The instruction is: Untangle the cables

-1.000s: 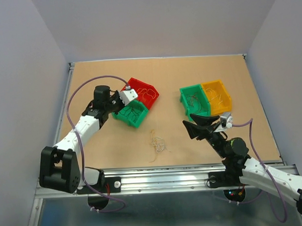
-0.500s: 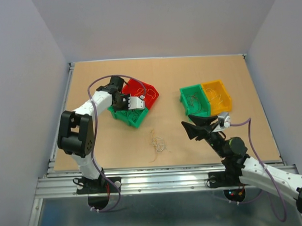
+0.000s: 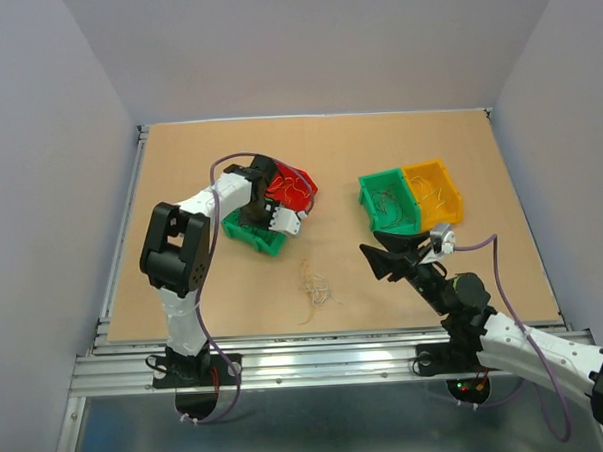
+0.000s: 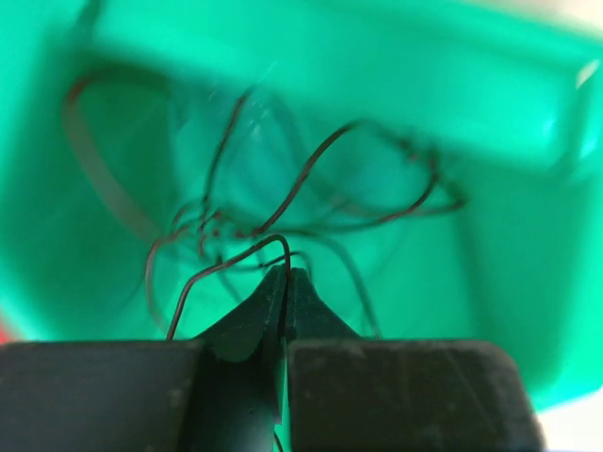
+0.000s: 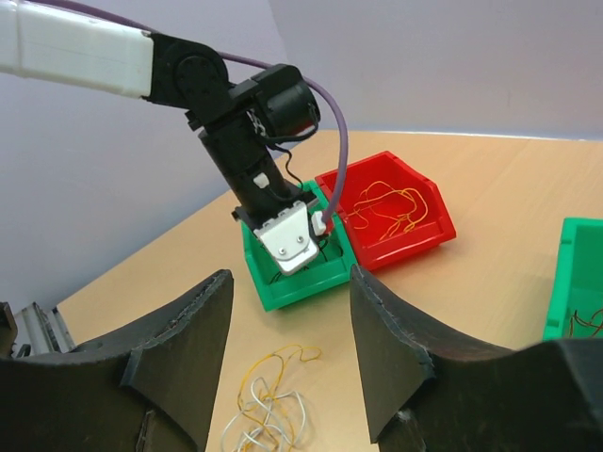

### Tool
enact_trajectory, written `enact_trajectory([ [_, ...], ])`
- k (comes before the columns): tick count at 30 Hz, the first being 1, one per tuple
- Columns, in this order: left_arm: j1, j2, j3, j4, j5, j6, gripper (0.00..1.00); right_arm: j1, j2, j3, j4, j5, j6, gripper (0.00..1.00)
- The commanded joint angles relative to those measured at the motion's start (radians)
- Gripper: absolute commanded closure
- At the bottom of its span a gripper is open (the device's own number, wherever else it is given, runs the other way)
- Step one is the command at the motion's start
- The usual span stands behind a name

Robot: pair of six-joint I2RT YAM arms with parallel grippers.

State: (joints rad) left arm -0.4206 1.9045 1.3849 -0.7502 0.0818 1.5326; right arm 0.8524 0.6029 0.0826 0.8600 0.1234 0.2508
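The left fingers [image 4: 285,275] are all but closed, their tips meeting on a thin dark wire [image 4: 236,252] that runs into the slit between them. Only the left wrist view shows this pinch. Beyond the tips, more dark wire loops [image 4: 316,160] lie in a green plastic bin [image 4: 471,94].

From overhead, a red plastic bin [image 3: 292,186] sits just beyond those fingers. A loose yellow-and-whitish cable tangle [image 3: 314,288] lies on the tan surface [image 3: 428,140], between the two pairs of fingers.

The right fingers [image 5: 290,278] stand wide apart, holding nothing. Their own camera shows the tangle just below them and yellow wires [image 5: 386,202] in the red bin ahead.
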Motion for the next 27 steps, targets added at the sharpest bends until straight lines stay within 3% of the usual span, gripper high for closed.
enact_trajectory([
  [1,-0.017,0.022,0.054,-0.075,-0.034,0.029,0.81,0.007,-0.005,0.031,0.022,-0.004,-0.002,0.42],
  [4,-0.017,0.037,0.068,-0.060,-0.039,0.020,0.64,0.005,-0.008,0.029,0.024,-0.002,-0.004,0.43],
  [5,-0.018,0.036,0.072,-0.064,-0.039,0.015,0.46,0.005,-0.009,0.029,0.022,-0.002,-0.005,0.43],
  [6,-0.020,0.037,0.080,-0.089,-0.033,0.015,0.12,0.005,-0.008,0.029,0.024,-0.002,-0.005,0.43],
  [7,-0.020,0.034,0.103,-0.107,-0.016,0.015,0.01,0.007,-0.011,0.028,0.022,-0.002,-0.005,0.43],
  [14,-0.024,-0.065,0.123,-0.141,-0.021,0.037,0.01,0.005,-0.006,0.031,0.024,-0.004,-0.001,0.44],
  [19,-0.037,-0.073,0.144,-0.215,-0.023,0.031,0.17,0.005,0.003,0.036,0.025,-0.004,-0.001,0.44],
  [27,-0.038,-0.117,0.163,-0.215,-0.045,0.001,0.24,0.005,0.006,0.040,0.022,-0.004,-0.001,0.45],
])
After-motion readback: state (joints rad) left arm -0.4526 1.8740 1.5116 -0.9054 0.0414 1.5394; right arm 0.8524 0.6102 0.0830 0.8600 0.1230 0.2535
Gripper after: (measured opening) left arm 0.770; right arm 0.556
